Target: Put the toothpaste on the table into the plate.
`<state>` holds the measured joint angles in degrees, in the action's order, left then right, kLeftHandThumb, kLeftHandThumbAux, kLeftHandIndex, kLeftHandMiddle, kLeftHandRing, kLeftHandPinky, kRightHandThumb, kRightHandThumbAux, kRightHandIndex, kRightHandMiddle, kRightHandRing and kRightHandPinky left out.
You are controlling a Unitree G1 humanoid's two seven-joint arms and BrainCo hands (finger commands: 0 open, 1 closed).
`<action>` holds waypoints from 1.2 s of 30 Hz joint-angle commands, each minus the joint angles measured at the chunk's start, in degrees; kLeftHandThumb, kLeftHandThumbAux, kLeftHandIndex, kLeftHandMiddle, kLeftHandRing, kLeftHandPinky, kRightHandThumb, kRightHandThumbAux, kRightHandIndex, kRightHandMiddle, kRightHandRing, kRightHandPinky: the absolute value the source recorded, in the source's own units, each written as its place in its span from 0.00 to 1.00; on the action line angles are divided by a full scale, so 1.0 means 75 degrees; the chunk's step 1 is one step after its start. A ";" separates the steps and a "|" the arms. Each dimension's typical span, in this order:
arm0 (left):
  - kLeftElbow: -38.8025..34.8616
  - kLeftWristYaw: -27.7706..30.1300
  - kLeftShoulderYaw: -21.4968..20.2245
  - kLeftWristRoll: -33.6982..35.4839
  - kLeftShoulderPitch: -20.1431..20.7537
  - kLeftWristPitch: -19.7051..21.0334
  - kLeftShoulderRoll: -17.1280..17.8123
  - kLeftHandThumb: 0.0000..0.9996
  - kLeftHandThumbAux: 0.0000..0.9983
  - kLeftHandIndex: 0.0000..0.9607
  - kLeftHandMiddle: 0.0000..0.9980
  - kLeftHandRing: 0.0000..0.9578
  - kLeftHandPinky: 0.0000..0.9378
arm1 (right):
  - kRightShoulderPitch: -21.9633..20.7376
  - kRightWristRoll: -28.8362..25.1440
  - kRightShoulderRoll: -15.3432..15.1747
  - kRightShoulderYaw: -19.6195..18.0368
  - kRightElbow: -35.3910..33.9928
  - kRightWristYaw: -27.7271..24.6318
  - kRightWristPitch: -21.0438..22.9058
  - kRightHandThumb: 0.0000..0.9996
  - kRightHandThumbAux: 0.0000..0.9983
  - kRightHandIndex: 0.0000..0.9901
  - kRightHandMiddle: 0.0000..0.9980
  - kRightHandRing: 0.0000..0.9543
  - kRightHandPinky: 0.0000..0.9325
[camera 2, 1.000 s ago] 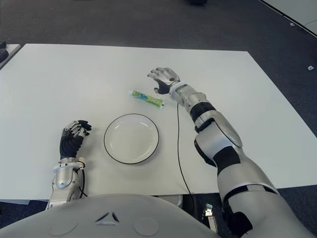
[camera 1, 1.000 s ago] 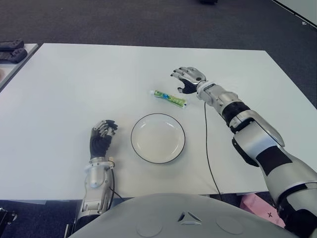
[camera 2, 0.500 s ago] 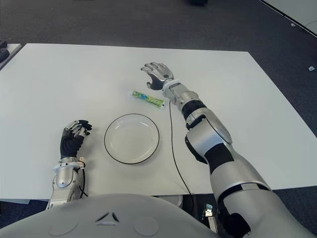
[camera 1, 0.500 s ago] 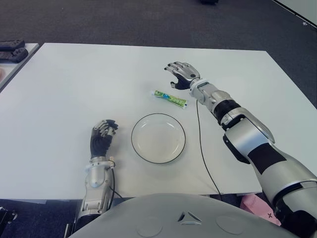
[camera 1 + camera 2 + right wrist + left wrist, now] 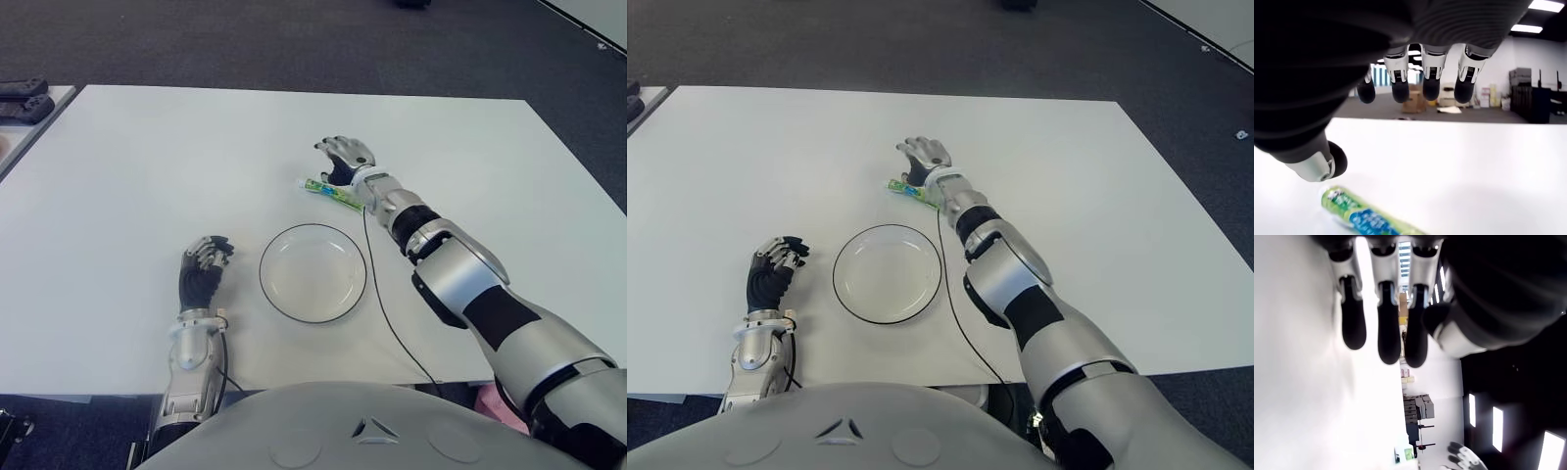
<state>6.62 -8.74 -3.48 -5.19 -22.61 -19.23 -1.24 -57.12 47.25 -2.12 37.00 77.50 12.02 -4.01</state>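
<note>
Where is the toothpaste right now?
The toothpaste lies on the white table, just beyond the plate toward its right side, under the open right robot hand.

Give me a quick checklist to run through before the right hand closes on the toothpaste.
1. Right hand above the toothpaste: ok, it shows over the tube's far end.
2. Right hand open, holding nothing: ok, the fingers are extended above the tube in the wrist view.
3. Toothpaste lying flat on the table, not yet lifted: ok.
4. Plate holds nothing and sits near the tube: ok.
5. Left hand out of the way: ok, it shows left of the plate.
6. Thumb and fingers set on opposite sides of the tube: cannot tell.
</note>
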 commanded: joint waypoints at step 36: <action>0.0103 -0.0144 -0.0099 0.0000 -0.0397 0.0133 -0.0175 0.70 0.72 0.44 0.49 0.52 0.52 | 0.0271 -0.1553 0.0768 -0.1408 0.0178 -0.1429 0.2588 0.46 0.51 0.00 0.00 0.00 0.00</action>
<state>5.89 -9.31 -3.97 -5.39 -23.85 -19.87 -2.03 -56.20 37.12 3.38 27.88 78.63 0.05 14.50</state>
